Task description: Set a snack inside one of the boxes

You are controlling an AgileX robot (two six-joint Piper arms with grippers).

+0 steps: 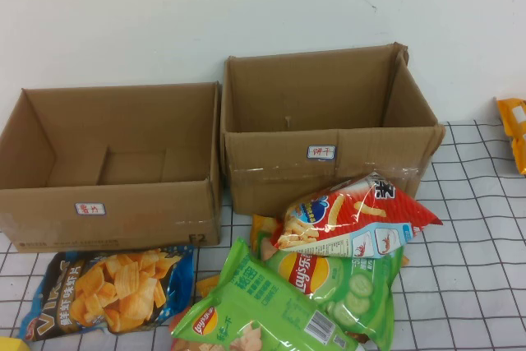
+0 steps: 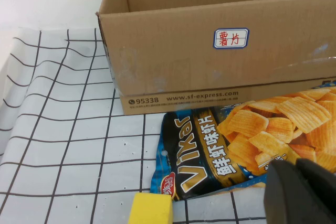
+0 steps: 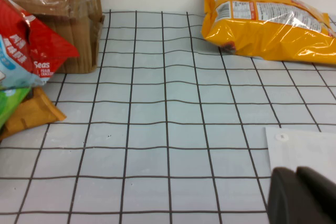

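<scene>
Two open, empty cardboard boxes stand at the back: the left box (image 1: 148, 211) and the right box (image 1: 271, 170). In front lie a dark blue chips bag (image 1: 111, 289), a red snack bag (image 1: 353, 211) and two green Lay's bags (image 1: 345, 285) (image 1: 255, 310). Neither gripper shows in the high view. In the left wrist view my left gripper (image 2: 295, 166) is shut and empty, well above the table on the near side of the blue chips bag (image 2: 236, 145), in front of the left box (image 2: 184, 61). In the right wrist view my right gripper (image 3: 295, 171) is shut and empty over the checked cloth.
An orange snack bag (image 1: 514, 129) lies at the far right, also in the right wrist view (image 3: 268, 22). A white paper sheet (image 3: 304, 150) lies by the right gripper. A yellow block (image 2: 151, 209) sits near the blue bag. A small orange packet (image 3: 31, 114) pokes from the pile.
</scene>
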